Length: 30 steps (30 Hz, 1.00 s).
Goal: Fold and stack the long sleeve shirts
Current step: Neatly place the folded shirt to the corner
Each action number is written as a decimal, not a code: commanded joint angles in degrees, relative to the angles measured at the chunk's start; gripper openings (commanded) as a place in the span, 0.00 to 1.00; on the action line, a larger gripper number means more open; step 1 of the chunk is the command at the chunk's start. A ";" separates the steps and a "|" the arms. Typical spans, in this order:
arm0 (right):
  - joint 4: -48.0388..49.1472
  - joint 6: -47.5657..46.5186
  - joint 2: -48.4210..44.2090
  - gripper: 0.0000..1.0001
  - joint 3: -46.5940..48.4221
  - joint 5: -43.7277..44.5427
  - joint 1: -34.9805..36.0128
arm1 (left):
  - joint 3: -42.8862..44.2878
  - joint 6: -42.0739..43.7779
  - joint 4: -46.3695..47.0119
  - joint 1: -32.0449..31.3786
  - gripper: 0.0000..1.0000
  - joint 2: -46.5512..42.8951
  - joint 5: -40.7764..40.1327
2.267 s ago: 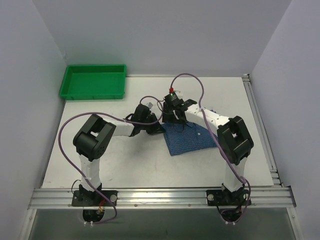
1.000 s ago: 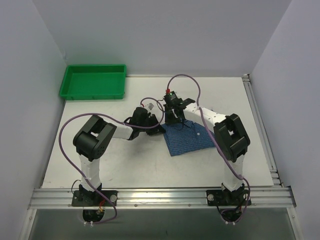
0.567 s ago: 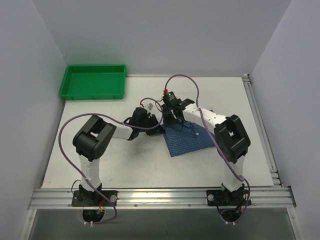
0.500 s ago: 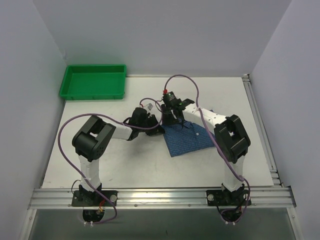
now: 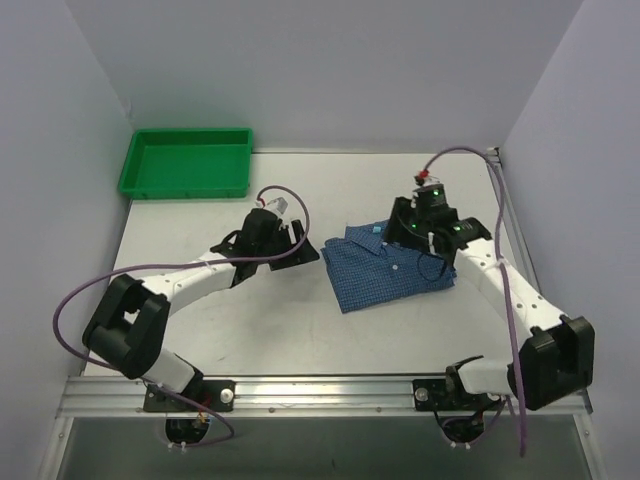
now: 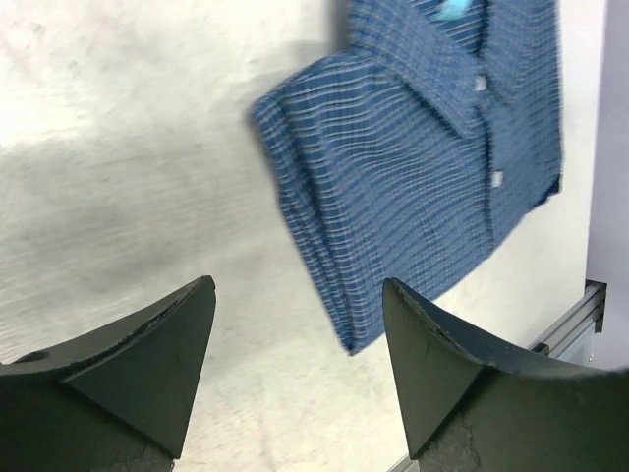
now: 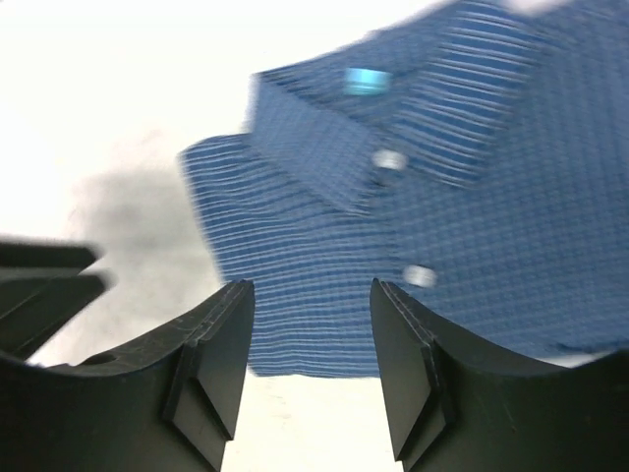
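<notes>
Blue fine-checked cloth button-up shirt lies folded mid-table in your top view, long axis left-right. The right gripper hangs over its collar edge, the left gripper just beside. Both wrist views show parted, empty jaws.

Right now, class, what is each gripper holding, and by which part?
Nothing: the left gripper and right gripper both stand open, clear of the folded shirt.

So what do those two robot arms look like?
Both the left arm and right arm have white links, chunky black joints and a loose purple cable. Each ends in black wedge-shaped jaws. A green light glows on the right wrist.
</notes>
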 commanded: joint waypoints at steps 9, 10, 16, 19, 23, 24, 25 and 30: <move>7.49 7.60 -8.78 0.48 -23.74 -9.67 -19.45 | 24.10 0.84 -4.73 -9.54 0.63 18.35 -3.62; 8.89 7.87 -8.87 0.48 -24.90 -10.20 -21.64 | 24.54 0.40 -4.55 -9.72 0.62 19.69 -3.80; 11.63 10.24 -10.54 0.49 -31.66 -11.17 -28.60 | 18.14 -1.10 -5.43 -8.84 0.61 22.52 -7.92; 11.45 12.25 -14.13 0.50 -32.55 -11.61 -29.04 | 14.45 -1.10 -6.22 -7.70 0.61 19.19 -8.54; 10.40 17.43 -20.80 0.78 -35.18 -13.01 -29.13 | 14.26 2.40 -11.12 -7.17 0.68 12.69 -10.30; 10.40 18.58 -21.78 0.83 -35.89 -13.63 -29.13 | 14.78 3.37 -12.71 -7.00 0.70 9.89 -10.65; 10.75 19.81 -22.58 0.90 -36.68 -14.50 -29.04 | 16.09 4.43 -16.12 -6.73 0.76 8.38 -12.05; 17.24 30.53 -24.78 0.95 -44.57 -16.45 -24.66 | 16.90 10.76 -23.17 -2.70 0.97 -1.45 -12.42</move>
